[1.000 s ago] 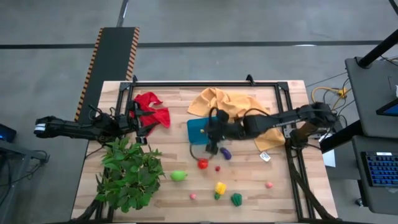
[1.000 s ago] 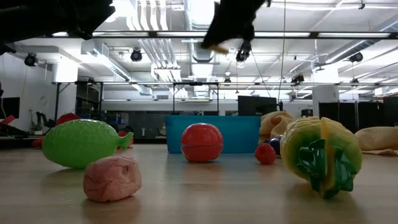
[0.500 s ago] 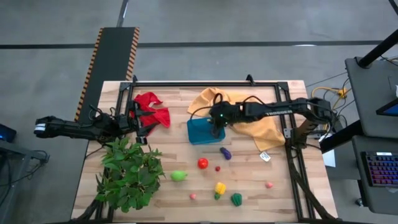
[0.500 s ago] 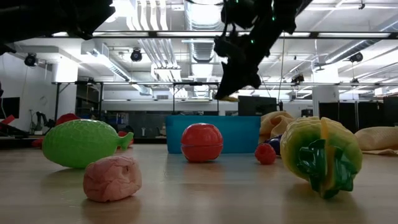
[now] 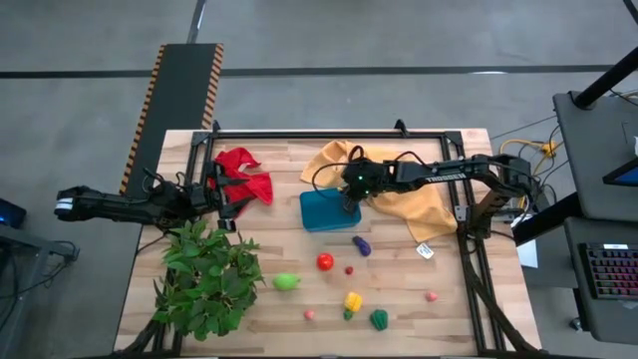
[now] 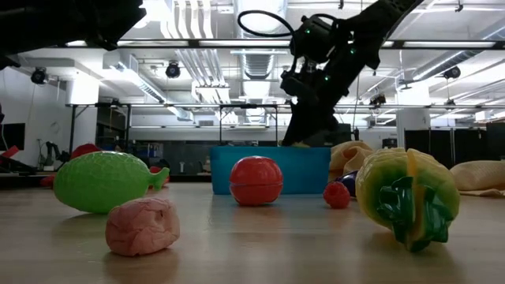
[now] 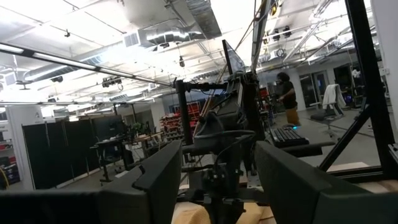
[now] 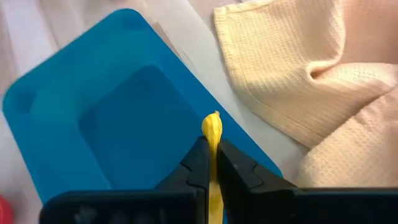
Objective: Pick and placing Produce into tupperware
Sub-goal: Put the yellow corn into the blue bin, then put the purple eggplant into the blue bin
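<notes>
The thin yellow produce piece (image 8: 212,146) is pinched between the right gripper's (image 8: 210,163) closed fingers, held by its edge so that only a slim strip shows in the right wrist view. It hangs over the near-cloth rim of the teal tupperware (image 8: 99,118), not over the middle. If the fingers part here, the piece could strike the rim and tip outward toward the mustard-yellow cloth (image 8: 311,81), or land on edge and slide out over the low wall. A thin grip like this could also let the piece twist as it is freed. The gripper's tip sits low, close to the container's wall in the low view (image 6: 304,134), so a sideways move might nudge the light tupperware (image 6: 268,168) across the wooden table (image 5: 449,309).

The right arm reaches from its base across the cloth (image 5: 399,184), wrist bent down, gripper (image 5: 349,204) at the tupperware's (image 5: 321,211) right side. The container looks empty. In front of it, well apart, lie the red ball (image 5: 325,262), the purple piece (image 5: 362,244), the light green piece (image 5: 286,282), the yellow-and-green piece (image 5: 353,302) and the dark green piece (image 5: 379,319).

The left gripper (image 5: 221,196) waits at the table's left edge beside the red cloth (image 5: 244,172) and the leafy plant (image 5: 204,279); its fingers (image 7: 158,177) are spread apart, holding nothing.
</notes>
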